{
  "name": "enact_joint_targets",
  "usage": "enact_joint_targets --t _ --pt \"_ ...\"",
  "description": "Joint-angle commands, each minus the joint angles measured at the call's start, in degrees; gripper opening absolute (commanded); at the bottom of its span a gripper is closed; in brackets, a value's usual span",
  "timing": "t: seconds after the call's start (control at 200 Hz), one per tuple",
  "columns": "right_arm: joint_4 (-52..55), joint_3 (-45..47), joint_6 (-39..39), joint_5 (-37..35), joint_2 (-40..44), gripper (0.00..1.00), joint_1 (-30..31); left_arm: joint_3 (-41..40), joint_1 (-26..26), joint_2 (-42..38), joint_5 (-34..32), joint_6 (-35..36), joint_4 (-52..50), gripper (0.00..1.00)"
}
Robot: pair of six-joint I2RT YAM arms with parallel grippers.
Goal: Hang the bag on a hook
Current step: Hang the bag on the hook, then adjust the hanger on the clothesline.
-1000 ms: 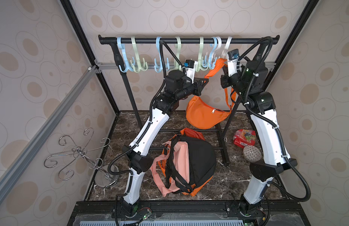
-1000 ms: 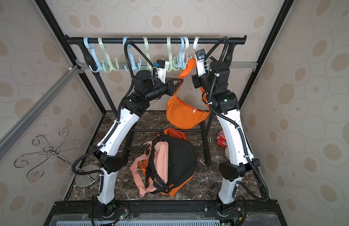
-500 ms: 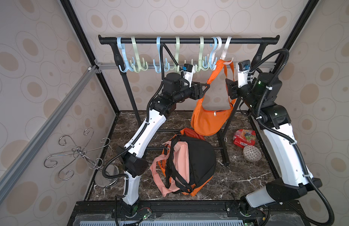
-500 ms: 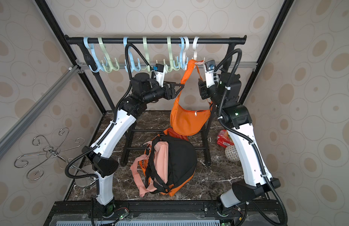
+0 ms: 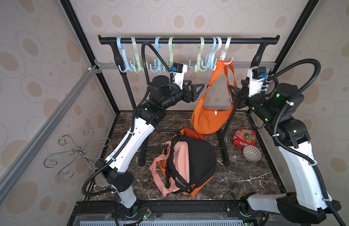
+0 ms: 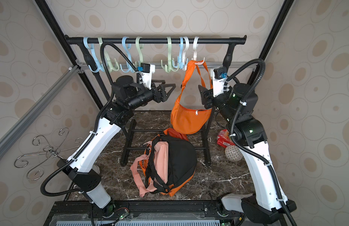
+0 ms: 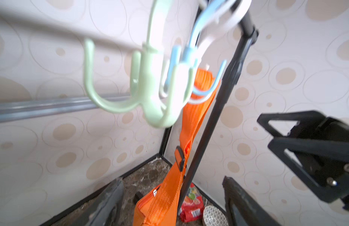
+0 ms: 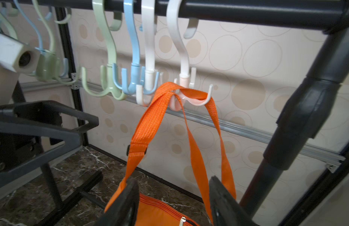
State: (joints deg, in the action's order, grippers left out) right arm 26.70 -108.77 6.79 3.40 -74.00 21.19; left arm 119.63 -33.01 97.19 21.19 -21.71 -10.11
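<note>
The orange sling bag (image 5: 210, 119) is hung by its strap (image 8: 150, 125) on the white hook (image 8: 186, 97), the hook farthest toward 3 o'clock on the rail (image 5: 189, 40), clear of the marble worktop (image 5: 248, 176). The left gripper (image 5: 196, 87) is held at the strap's 9 o'clock, apart from it, fingers (image 7: 111, 199) spread. The right gripper (image 8: 173, 183) is held at the strap's 3 o'clock, fingers (image 8: 220, 197) spread, nothing pinched. A black-and-pink backpack (image 5: 189, 162) is laid at the bag's 6 o'clock.
</note>
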Motion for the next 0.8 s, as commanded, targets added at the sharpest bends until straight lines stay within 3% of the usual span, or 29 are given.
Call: enact_joint_targets --t 0.0,0.15,0.33,0.47,0.575,0.795 --pt "1.8 -2.6 -4.5 7.1 -0.9 0.60 0.8 1.6 2.4 -0.2 1.1 -3.6 5.8 0.81" --pt "1.4 -6.9 -7.6 5.8 -3.6 0.61 0.8 8.0 2.9 3.8 5.4 -6.4 5.8 0.81" --pt "1.6 -15.1 -11.1 1.7 -8.8 0.55 0.8 7.2 2.9 4.4 8.5 -8.1 7.4 0.78" --pt "5.4 -28.0 -12.2 3.4 -16.4 0.44 0.9 3.2 3.0 1.7 6.1 -7.2 8.6 0.79" --pt "6.8 -36.1 -13.6 4.8 -21.8 0.43 1.1 -0.7 3.4 -1.8 1.7 -7.5 10.4 0.79" --pt "3.3 -40.3 -13.0 3.8 -26.5 0.45 5.7 -13.2 4.2 -12.8 -5.3 -5.1 15.5 0.79"
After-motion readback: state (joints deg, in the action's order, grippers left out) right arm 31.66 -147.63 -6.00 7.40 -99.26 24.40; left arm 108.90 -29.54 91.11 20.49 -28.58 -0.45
